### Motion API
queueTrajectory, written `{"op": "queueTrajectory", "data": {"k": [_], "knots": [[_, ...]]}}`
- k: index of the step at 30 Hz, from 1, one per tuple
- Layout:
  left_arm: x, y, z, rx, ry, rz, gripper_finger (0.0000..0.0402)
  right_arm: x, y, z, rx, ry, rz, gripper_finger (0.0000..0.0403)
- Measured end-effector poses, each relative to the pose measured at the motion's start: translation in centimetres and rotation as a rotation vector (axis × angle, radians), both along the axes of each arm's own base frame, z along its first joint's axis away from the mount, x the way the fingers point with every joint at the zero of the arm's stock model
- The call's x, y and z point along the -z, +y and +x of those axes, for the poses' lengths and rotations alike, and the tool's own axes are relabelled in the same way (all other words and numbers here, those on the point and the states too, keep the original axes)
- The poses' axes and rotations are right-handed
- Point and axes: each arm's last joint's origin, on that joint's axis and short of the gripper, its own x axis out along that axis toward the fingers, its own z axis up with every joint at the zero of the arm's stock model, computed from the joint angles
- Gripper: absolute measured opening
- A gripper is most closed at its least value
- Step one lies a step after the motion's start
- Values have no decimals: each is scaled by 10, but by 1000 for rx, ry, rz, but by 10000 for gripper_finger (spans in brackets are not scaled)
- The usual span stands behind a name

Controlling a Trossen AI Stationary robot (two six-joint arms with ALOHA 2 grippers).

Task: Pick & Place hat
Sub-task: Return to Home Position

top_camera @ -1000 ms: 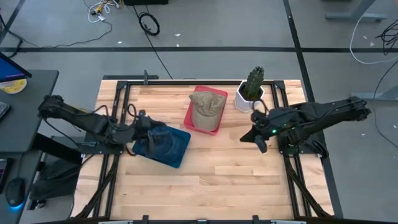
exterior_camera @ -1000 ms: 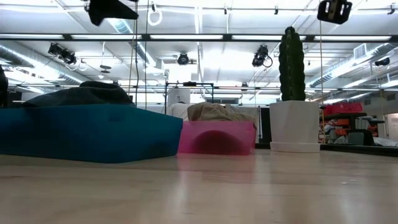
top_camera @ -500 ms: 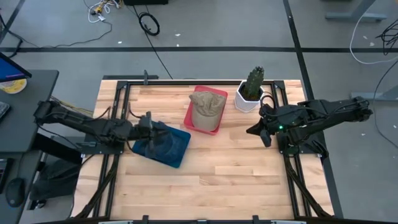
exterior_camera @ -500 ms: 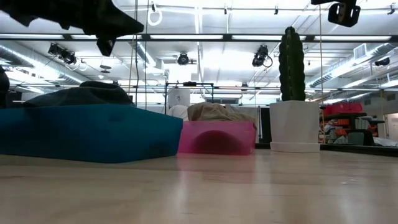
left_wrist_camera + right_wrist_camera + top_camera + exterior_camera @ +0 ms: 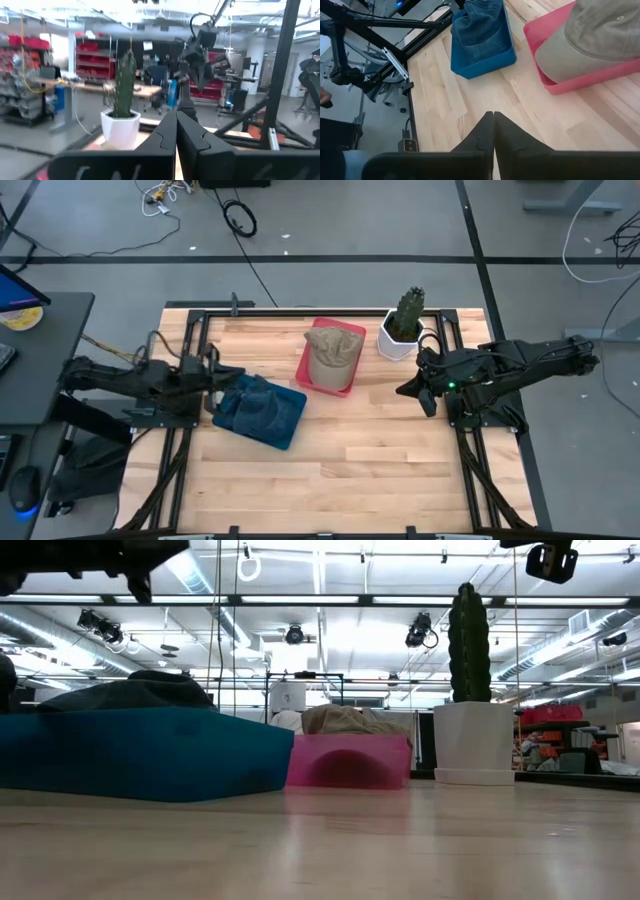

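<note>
Guiding the left gripper (image 5: 225, 375) home, pinched shut and empty just beside the blue bin (image 5: 288, 427) where the blue cap (image 5: 258, 402) lies heaped, mind a low sweep snagging its rim, while your right gripper (image 5: 420, 393), likewise closed on nothing, could clip the cactus pot (image 5: 401, 338) nearby.

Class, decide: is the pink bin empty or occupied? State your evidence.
Occupied. The pink bin holds a brown cap, which fills most of it and rises above its rim in the low view.
</note>
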Motion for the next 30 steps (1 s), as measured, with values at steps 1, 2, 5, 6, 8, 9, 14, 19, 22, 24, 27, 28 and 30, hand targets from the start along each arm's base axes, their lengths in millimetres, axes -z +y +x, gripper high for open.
{"op": "queueTrajectory", "data": {"k": [1, 2, 5, 6, 8, 9, 14, 19, 22, 24, 27, 28, 30], "knots": [[-1, 1, -5, -4, -8, 12, 3, 0, 0, 0, 0, 0, 0, 9], [-1, 2, -9, -6, -11, 20, 3, 0, 0, 0, 0, 0, 0, 9], [-1, 4, -22, -10, -18, 34, 3, 0, 0, 0, 3, 0, 4, 9], [0, 5, -26, -11, -22, 33, 3, 0, 0, 0, 7, 0, 10, 9], [2, 6, -33, -10, -21, 34, 3, 0, 0, 0, 13, 1, 19, 9], [3, 7, -36, -10, -19, 34, 3, 0, 0, 0, 15, 1, 21, 9], [4, 8, -45, -15, -33, 50, 3, 0, 0, 0, 25, -1, 20, 9], [20, 6, -36, 22, -63, 52, 3, 0, 0, 0, 30, -1, 16, 9], [32, 4, -30, 44, -121, 33, 3, 0, 0, 0, 29, 1, 15, 9], [38, 4, -28, 43, -158, 29, 3, 0, 0, 0, 30, 2, 15, 9], [45, 3, -27, 33, -173, 52, 3, 0, 0, 0, 36, 4, 23, 9], [45, 4, -27, 24, -181, 61, 3, 1, 0, 0, 42, 7, 31, 9], [49, 5, -25, 5, -169, 67, 3, 1, -1, 0, 50, 8, 42, 9]]}}
